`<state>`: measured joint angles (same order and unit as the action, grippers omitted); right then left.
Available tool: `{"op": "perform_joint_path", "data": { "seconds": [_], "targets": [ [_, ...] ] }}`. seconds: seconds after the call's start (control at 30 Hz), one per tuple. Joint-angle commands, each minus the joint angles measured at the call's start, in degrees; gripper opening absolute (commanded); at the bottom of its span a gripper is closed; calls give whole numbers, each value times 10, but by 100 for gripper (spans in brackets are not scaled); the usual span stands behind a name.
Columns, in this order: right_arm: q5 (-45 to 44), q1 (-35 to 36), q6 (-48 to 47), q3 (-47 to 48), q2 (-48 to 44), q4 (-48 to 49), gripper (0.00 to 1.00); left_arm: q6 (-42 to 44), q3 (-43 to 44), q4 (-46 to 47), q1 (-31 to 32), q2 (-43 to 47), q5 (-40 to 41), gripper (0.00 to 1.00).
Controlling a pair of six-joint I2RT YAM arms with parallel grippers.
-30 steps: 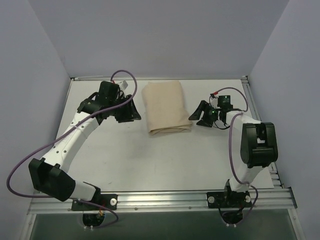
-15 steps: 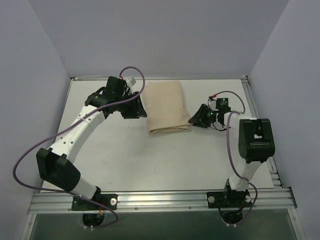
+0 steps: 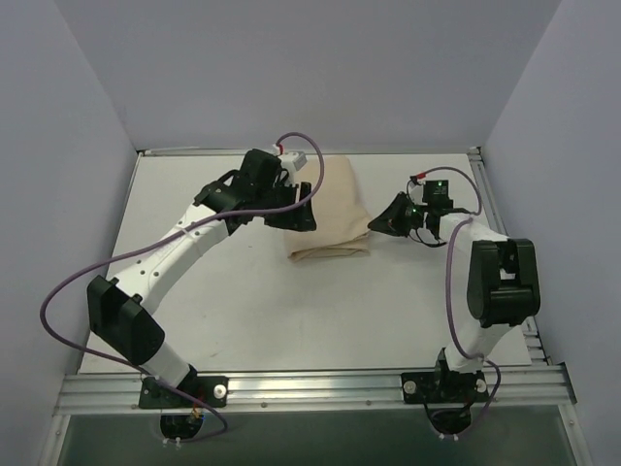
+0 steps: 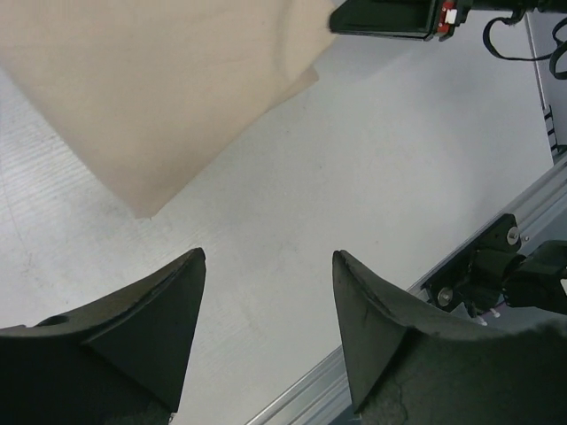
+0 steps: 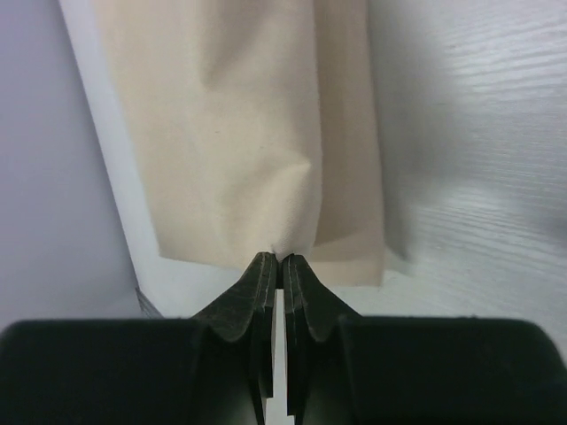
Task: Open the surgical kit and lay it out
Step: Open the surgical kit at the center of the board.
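The surgical kit is a folded beige cloth wrap point(image 3: 335, 209) lying at the back middle of the white table; the tray and forceps are hidden. My left gripper point(image 3: 299, 209) hovers over the wrap's left edge, open and holding nothing. In the left wrist view the wrap point(image 4: 151, 80) lies beyond my left gripper point(image 4: 268, 257), with bare table between the fingers. My right gripper point(image 3: 375, 225) is at the wrap's near right edge. The right wrist view shows my right gripper point(image 5: 281, 258) shut on a pinched fold of the wrap point(image 5: 239, 124).
An aluminium rail point(image 3: 310, 383) runs along the table's near edge, also in the left wrist view as the rail point(image 4: 390, 350). Grey walls close in the left, back and right. Purple cables loop off both arms.
My left arm has swung right, from beside the wrap to over its left edge, with jaws wider. My right gripper has closed on the wrap's right edge.
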<state>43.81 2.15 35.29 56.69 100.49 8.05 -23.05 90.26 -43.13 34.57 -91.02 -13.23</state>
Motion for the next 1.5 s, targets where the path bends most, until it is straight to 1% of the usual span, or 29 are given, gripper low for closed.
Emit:
{"op": "perform_joint_path", "data": {
  "seconds": [0.0, 0.07, 0.13, 0.2, 0.33, 0.5, 0.67, 0.7, 0.8, 0.93, 0.97, 1.0, 1.03, 1.13, 1.2, 1.3, 1.33, 1.37, 1.4, 1.43, 1.47],
  "targets": [
    [15, 19, 38, 56, -64, -18, 0, 47, 3, 96, 23, -11, 20, 69],
    [15, 24, 61, 61, -78, -20, 0, 57, -3, 121, 37, -20, 22, 71],
    [20, 30, 75, 66, -82, -21, 0, 83, -10, 156, 66, -28, 42, 73],
    [22, 36, 91, 67, -85, -21, 0, 113, -12, 182, 102, -46, 74, 74],
    [14, 45, 130, 55, -104, -10, 0, 141, -13, 219, 139, -84, 132, 74],
    [6, 54, 170, 50, -121, -3, 0, 132, -4, 238, 152, -129, 171, 75],
    [2, 57, 192, 45, -137, 4, 0, 124, 25, 220, 161, -170, 248, 75],
    [2, 57, 194, 43, -139, 1, 0, 120, 26, 220, 162, -172, 277, 75],
    [7, 60, 202, 37, -143, 1, 0, 120, 31, 234, 162, -179, 298, 75],
    [9, 63, 206, 31, -147, 2, 0, 118, 58, 220, 161, -200, 318, 73],
    [8, 63, 205, 31, -147, 1, 0, 119, 62, 216, 161, -202, 323, 71],
    [8, 64, 204, 31, -147, 1, 0, 115, 68, 215, 161, -202, 326, 61],
    [9, 64, 203, 30, -147, -1, 0, 114, 70, 213, 159, -204, 334, 54],
    [12, 65, 203, 28, -145, -2, 0, 102, 84, 206, 151, -209, 338, 37],
    [14, 65, 203, 28, -146, -2, 0, 101, 95, 193, 147, -216, 337, 30],
    [15, 65, 198, 37, -143, -2, 0, 100, 107, 180, 133, -222, 324, 7],
    [15, 64, 195, 40, -139, -6, 7, 99, 107, 180, 126, -216, 321, 2],
    [15, 61, 188, 55, -137, -13, 23, 100, 103, 179, 123, -210, 320, 2],
    [3, 55, 159, 66, -135, -29, 36, 99, 99, 177, 118, -204, 315, 2],
    [-7, 52, 140, 80, -131, -69, 61, 95, 93, 176, 111, -185, 312, 2],
    [-19, 50, 120, 95, -129, -93, 74, 90, 74, 174, 94, -173, 307, 2]
  ]
}}
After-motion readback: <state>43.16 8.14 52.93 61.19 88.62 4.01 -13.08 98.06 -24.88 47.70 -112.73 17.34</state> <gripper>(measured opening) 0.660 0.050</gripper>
